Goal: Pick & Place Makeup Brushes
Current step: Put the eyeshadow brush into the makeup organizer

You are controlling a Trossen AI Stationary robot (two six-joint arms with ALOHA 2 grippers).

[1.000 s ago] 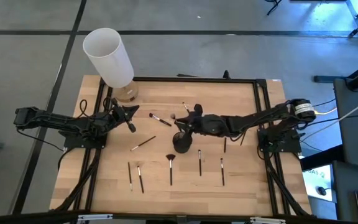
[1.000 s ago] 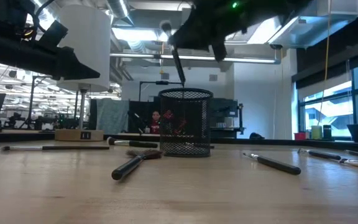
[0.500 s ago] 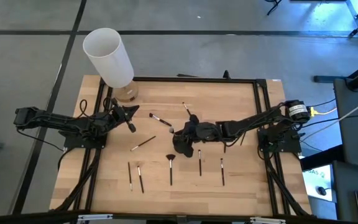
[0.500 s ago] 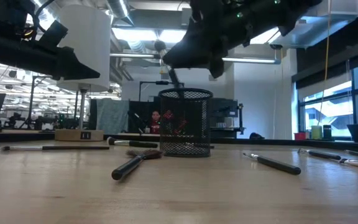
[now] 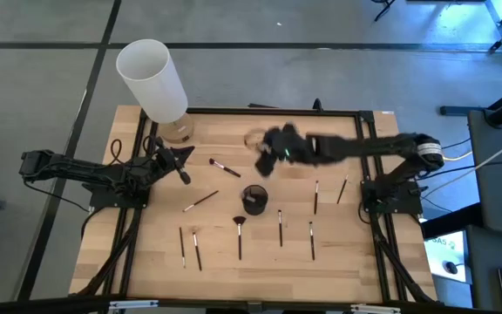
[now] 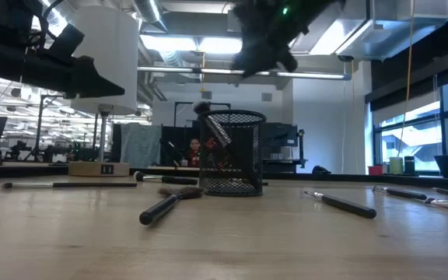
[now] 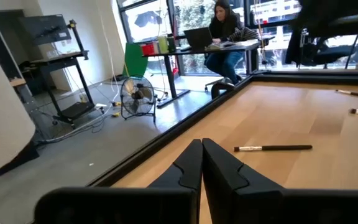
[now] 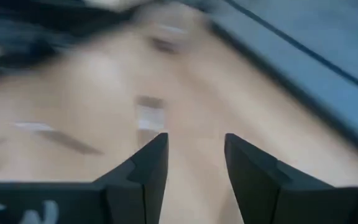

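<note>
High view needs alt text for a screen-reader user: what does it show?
From above, a black mesh cup stands mid-table with the right hand open above and beyond it. Makeup brushes lie scattered on the wooden table; the left hand, shut, waits near the left edge beside a white cylinder.

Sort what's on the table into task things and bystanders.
Job:
- makeup brushes lying loose on the table
- mesh cup, one brush leaning in it
- right gripper, jaws open

Just there:
- white cylinder
- left gripper, waiting, jaws shut
</note>
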